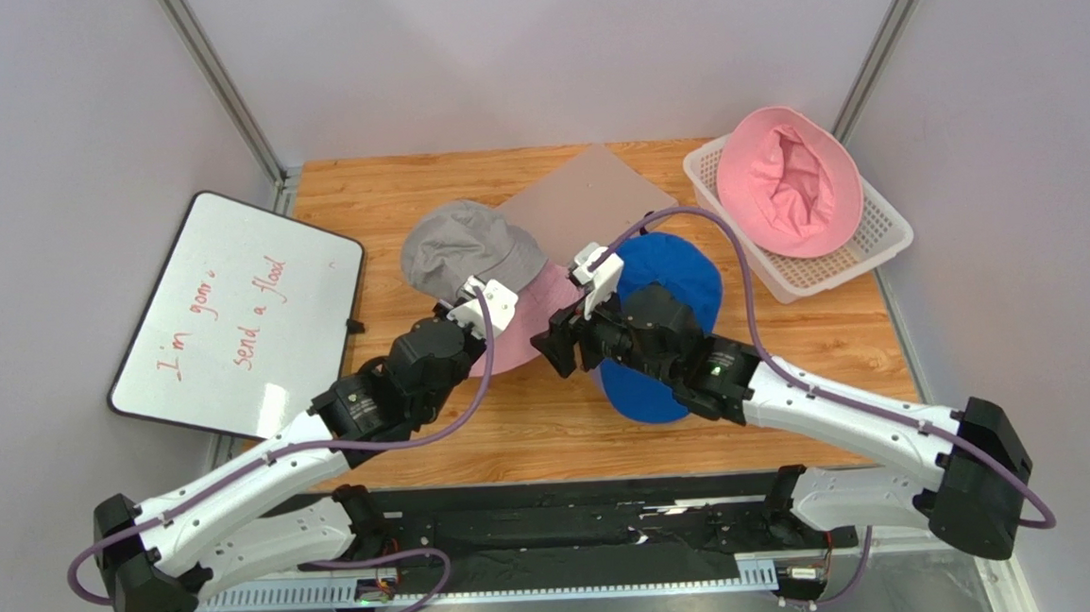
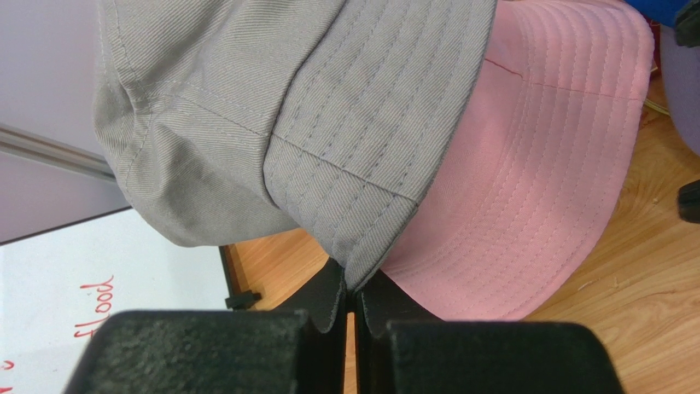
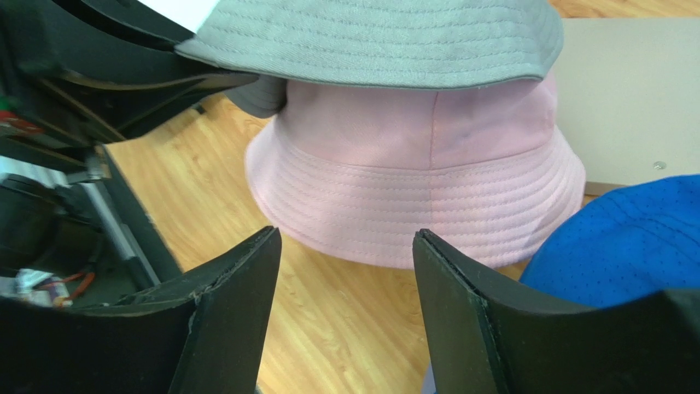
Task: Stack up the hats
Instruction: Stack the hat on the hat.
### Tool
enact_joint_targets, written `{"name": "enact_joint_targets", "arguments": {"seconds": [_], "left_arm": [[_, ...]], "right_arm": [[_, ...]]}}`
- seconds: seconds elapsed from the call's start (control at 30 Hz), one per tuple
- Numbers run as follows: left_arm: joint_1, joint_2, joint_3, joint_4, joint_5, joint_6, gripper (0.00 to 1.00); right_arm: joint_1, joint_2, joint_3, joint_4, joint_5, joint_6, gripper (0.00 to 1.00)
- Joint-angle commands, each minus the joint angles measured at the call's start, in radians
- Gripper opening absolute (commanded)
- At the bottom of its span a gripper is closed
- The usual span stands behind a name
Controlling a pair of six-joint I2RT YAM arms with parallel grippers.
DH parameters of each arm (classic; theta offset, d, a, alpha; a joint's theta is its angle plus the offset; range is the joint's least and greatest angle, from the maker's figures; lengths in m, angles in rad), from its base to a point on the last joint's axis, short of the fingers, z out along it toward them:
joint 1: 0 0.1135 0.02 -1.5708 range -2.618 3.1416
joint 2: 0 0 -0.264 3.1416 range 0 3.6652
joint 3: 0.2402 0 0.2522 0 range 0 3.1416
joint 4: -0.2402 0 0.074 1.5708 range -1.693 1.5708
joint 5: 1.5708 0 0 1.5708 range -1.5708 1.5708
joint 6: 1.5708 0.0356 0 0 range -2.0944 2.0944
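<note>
Left jaws were pressed together on the brim edge of the grey bucket hat (image 2: pixel 287 107), pinching it at the near corner. The grey hat hung partly over the pink bucket hat (image 3: pixel 419 189), which sat mid-table (image 1: pixel 544 420), crown up. Grey was offset to the far left of the pink crown, with its brim overlapping the pink top. Key relation: grey needed to shift right and near, then drop squarely onto pink. That looked like the left arm's job, since it held the hat. Right jaws were spread, holding nothing, aimed at the pink brim from the near right, close but apart. Blue cap (image 1: pixel 664 292) lay just right of pink, under the right arm. A second pink hat (image 1: pixel 789 182) sat in the white basket (image 1: pixel 875 251), far right.
</note>
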Motion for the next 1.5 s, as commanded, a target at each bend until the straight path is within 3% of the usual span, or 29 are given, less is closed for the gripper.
{"name": "enact_joint_targets", "arguments": {"seconds": [0.0,0.2,0.43,0.97,1.47], "left_arm": [[-0.010,-0.041,0.035,0.025,0.007,0.030,0.00],[-0.030,-0.057,0.020,0.038,0.006,0.045,0.00],[-0.053,-0.054,0.015,0.035,-0.017,0.048,0.00],[-0.082,-0.038,0.031,0.038,-0.069,0.059,0.00],[-0.095,-0.038,0.035,0.041,-0.063,0.059,0.00]], "right_arm": [[-0.028,-0.048,0.068,-0.092,-0.039,0.164,0.67],[-0.068,-0.070,0.086,-0.022,-0.059,0.482,0.67],[-0.084,-0.021,0.037,0.245,-0.062,0.786,0.67],[-0.084,0.044,0.008,0.299,-0.031,0.960,0.66],[-0.079,0.145,0.045,0.331,-0.022,0.979,0.65]]}}
